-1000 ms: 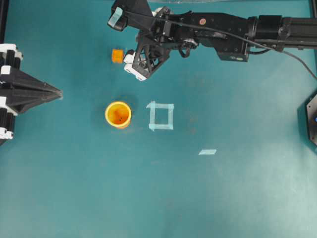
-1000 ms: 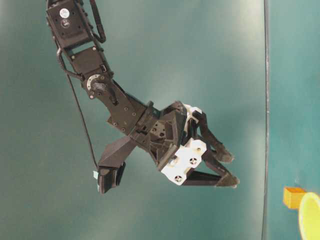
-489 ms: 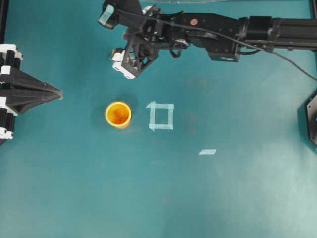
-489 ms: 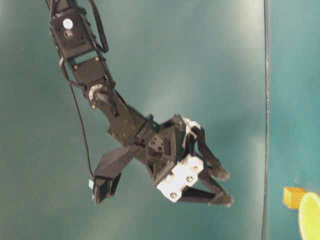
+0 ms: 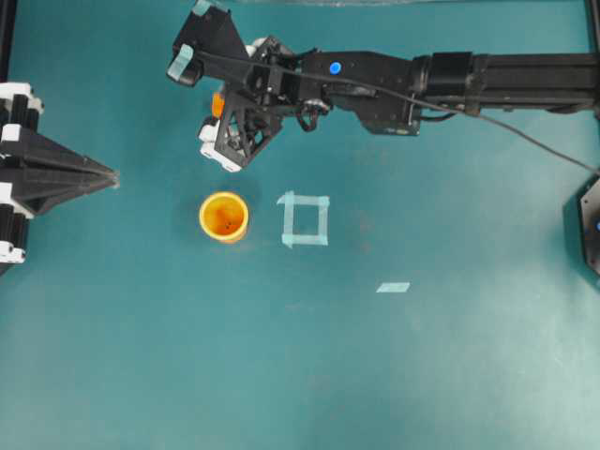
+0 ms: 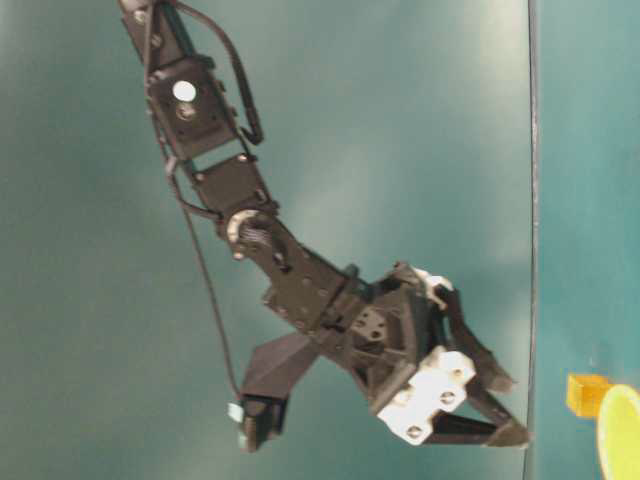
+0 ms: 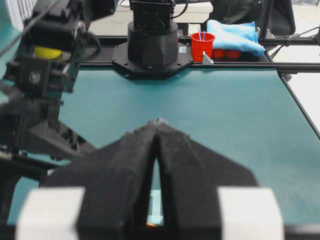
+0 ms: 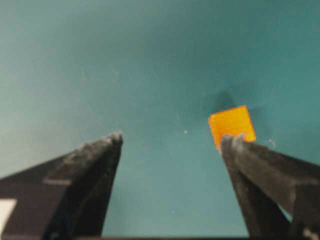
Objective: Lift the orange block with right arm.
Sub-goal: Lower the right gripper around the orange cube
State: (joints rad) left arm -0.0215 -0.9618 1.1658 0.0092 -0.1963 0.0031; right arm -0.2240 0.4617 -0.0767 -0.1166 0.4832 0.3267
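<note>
The orange block (image 8: pixel 231 125) lies flat on the teal table. In the right wrist view it sits just beyond my right gripper (image 8: pixel 172 140), whose right fingertip (image 8: pixel 235 145) overlaps the block's near edge. The jaws stand wide apart with nothing between them. From overhead the right arm (image 5: pixel 375 80) reaches in from the right, and the gripper (image 5: pixel 220 127) covers all but a sliver of the block (image 5: pixel 217 103). At table level the gripper (image 6: pixel 515 410) hangs left of the block (image 6: pixel 586 393). My left gripper (image 5: pixel 111 175) rests at the left edge, shut and empty (image 7: pixel 157 123).
A yellow cup (image 5: pixel 223 217) stands just in front of the right gripper, beside a taped square (image 5: pixel 305 219). A tape strip (image 5: pixel 393 287) lies further right. A red cup (image 7: pixel 202 46) and a blue cloth (image 7: pixel 235 35) sit beyond the table's far end.
The right arm has swung left and come lower, so its open gripper now covers most of the orange block from overhead. The left arm has not moved.
</note>
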